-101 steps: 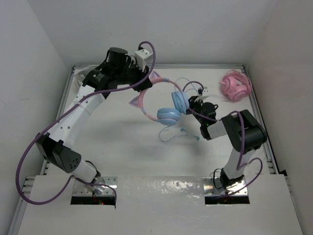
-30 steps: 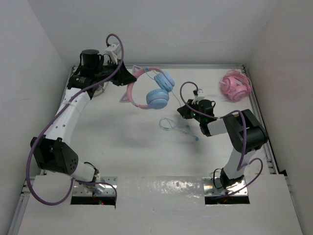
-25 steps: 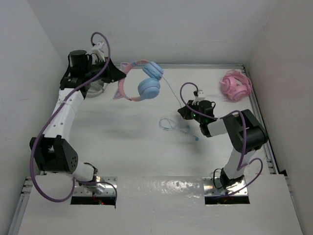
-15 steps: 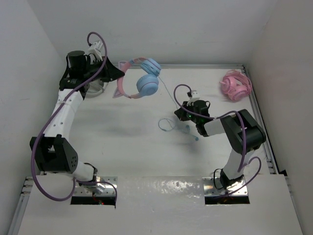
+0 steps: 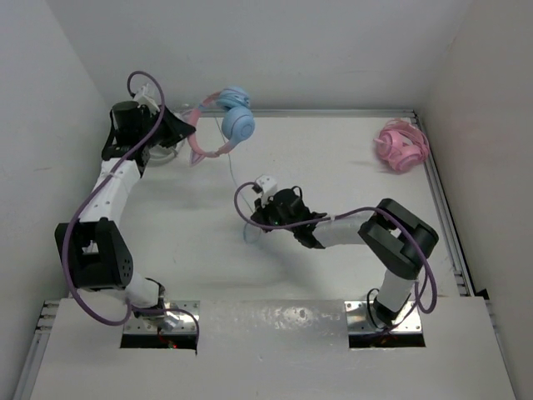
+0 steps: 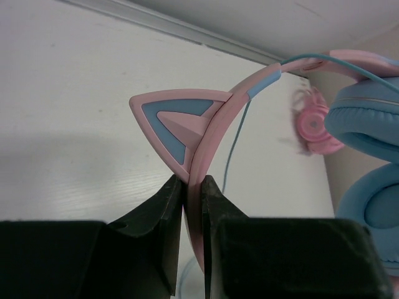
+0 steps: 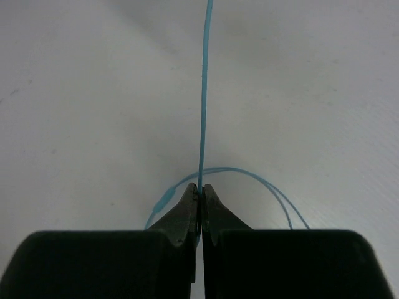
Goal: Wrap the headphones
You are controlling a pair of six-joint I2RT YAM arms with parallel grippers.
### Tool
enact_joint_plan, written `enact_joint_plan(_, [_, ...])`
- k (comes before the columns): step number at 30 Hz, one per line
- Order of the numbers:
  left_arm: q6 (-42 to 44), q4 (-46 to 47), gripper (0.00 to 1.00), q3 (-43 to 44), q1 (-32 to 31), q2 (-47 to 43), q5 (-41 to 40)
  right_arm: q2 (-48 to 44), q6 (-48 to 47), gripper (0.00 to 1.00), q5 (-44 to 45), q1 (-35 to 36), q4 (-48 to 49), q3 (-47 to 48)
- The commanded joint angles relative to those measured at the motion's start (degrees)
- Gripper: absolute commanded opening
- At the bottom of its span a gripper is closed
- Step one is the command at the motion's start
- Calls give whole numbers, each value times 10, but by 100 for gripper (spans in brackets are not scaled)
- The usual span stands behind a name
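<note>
The headphones hang in the air at the back left: pink cat-ear headband, light blue ear cups. My left gripper is shut on the headband just below one cat ear, as the left wrist view shows. The thin light blue cable runs taut from the headphones down to my right gripper, low over the middle of the table. That gripper is shut on the cable. A slack loop of cable lies on the table under it.
An all-pink bundled pair of headphones lies at the back right corner. A white-grey object sits at the back left, mostly hidden behind my left arm. Raised rails edge the table, with white walls on three sides.
The left arm has carried the headphones further left and back. The right arm has swung left to the table's middle, holding the cable, which now runs taut.
</note>
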Motion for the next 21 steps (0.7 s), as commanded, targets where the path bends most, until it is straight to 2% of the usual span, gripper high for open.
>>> enact_joint_plan(1, [-40,86,0,-23,3,-7,-76,-38,-61,0,29,47,-46,46])
enact_joint_plan(6, [-17,133,0,-67,1,1,-164,-39,-82,0,-17,83,-105,89])
enact_joint_plan(12, [80,173,0,-82,-9,12,-279,-81,-82,0,-51,85,-148,105])
enact_joint_plan(16, [163,213,0,-104,-58,15,-371,-104,-100,0,-65,92,-191,128])
enact_joint_plan(21, [243,247,0,-124,-109,32,-411,-136,-115,0,-79,92,-228,151])
